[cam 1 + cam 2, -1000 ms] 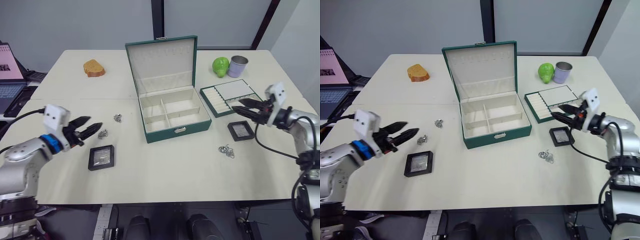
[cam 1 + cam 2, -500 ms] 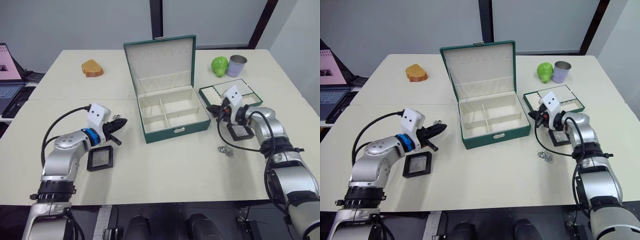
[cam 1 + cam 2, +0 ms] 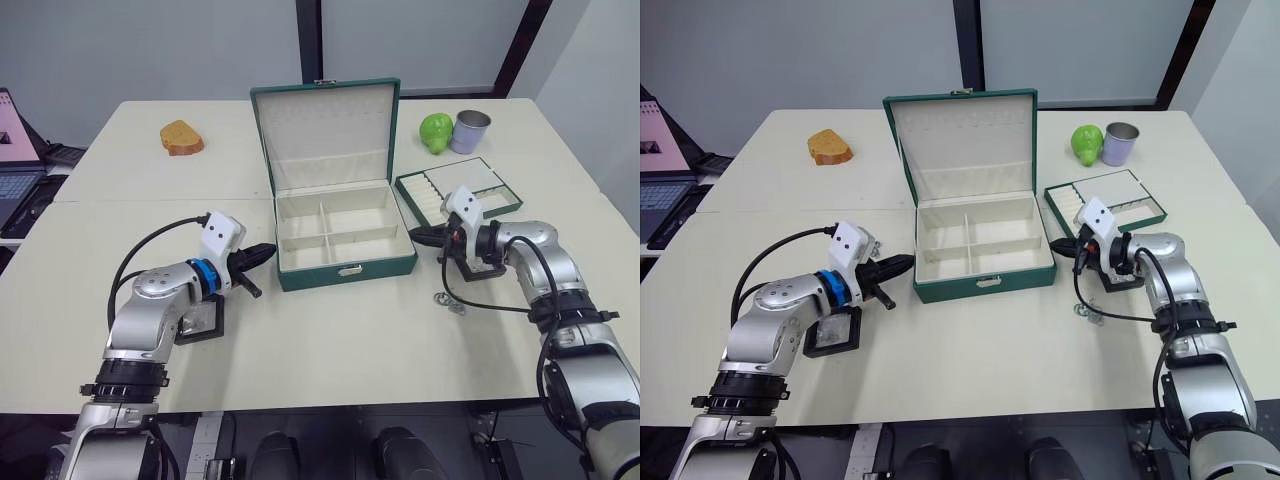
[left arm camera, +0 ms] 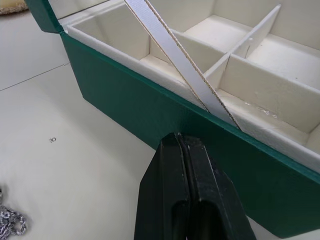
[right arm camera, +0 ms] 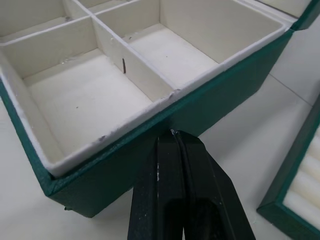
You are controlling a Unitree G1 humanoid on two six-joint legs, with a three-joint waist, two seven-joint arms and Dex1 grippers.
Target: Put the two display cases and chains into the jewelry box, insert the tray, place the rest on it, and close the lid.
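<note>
The jewelry box [image 3: 345, 270] stands open mid-table, its lid [image 3: 325, 125] upright and its cream compartments empty. My left gripper [image 3: 268, 250] is shut, its tip against the box's left side wall [image 4: 150, 115]. My right gripper [image 3: 413, 235] is shut too, its tip at the box's right side wall [image 5: 150, 145]. One display case [image 3: 832, 335] lies under my left forearm, partly covered. The other display case [image 3: 1125, 283] is mostly hidden beneath my right wrist. The tray [image 3: 458, 190] lies right of the box. A silvery ring cluster [image 3: 450, 302] lies in front of my right arm. One chain heap [image 4: 10, 222] lies near my left gripper.
A brown bread-like piece [image 3: 182, 137] sits at the back left. A green fruit [image 3: 436, 132] and a lilac cup [image 3: 470, 131] stand at the back right behind the tray. A laptop [image 3: 15, 150] is at the far left edge.
Both arms have swung inward from out over the table until their shut tips reach the box's two sides. The box now sits a little squarer to me.
</note>
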